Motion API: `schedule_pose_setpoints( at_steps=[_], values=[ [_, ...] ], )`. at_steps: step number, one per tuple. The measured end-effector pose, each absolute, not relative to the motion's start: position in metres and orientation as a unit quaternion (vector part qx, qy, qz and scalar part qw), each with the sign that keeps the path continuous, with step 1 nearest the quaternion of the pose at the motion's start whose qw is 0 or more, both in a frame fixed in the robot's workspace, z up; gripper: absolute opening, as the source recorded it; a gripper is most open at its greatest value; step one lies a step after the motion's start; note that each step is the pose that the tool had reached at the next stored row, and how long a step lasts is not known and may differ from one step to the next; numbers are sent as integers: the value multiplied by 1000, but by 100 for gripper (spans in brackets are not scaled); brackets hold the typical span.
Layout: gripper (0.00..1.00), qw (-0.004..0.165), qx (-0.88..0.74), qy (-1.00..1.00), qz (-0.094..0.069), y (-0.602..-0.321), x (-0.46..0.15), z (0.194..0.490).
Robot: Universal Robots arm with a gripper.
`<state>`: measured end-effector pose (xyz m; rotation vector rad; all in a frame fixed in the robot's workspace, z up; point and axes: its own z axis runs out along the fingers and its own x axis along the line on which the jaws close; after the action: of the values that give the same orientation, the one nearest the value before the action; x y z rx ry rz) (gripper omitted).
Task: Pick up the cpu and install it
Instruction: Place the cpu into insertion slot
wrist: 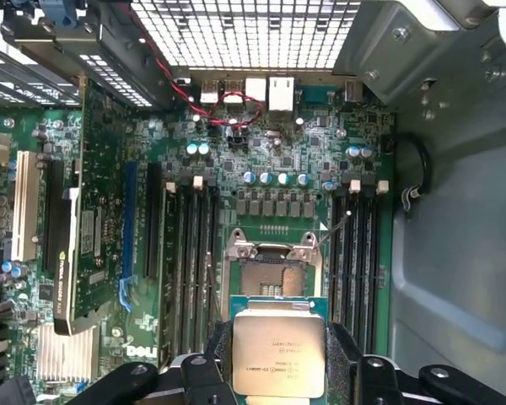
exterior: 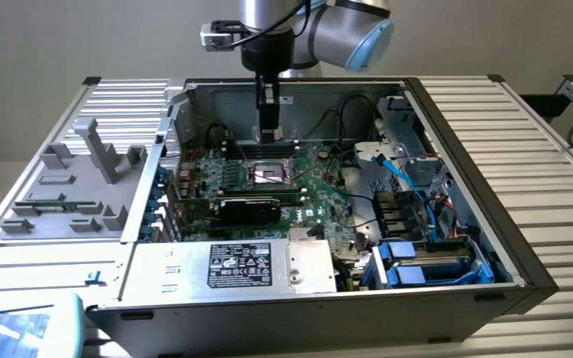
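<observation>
Near 1 open socket [wrist: 274, 268], 1 gripper [wrist: 281, 364] grips 1 cpu [wrist: 278, 344].

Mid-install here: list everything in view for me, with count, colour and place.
cpu: one, silver top with a green edge, gripped just above the socket
socket: one, metal frame, open and empty, middle of the motherboard
motherboard: one, green, floor of the case
case: one, grey and black, open, on the table
power supply: one, silver with a black label, near side of the case
graphics card: one, black, between the socket and the power supply
cables: several, blue, in the case at the exterior view's right
fixture: one, grey, on the table at the exterior view's left
table: one, white, slatted
arm: one, silver and blue, above the case
gripper: one, black, closed on the cpu
</observation>
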<state>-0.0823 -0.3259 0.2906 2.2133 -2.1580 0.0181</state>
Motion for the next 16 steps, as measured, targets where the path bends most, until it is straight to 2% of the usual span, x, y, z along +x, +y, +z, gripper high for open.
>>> schedule_pose_setpoints(
  at_steps=[16],
  values=[
    [55, 30, 716, -698, 1, -329, -80, 262]
  ],
)
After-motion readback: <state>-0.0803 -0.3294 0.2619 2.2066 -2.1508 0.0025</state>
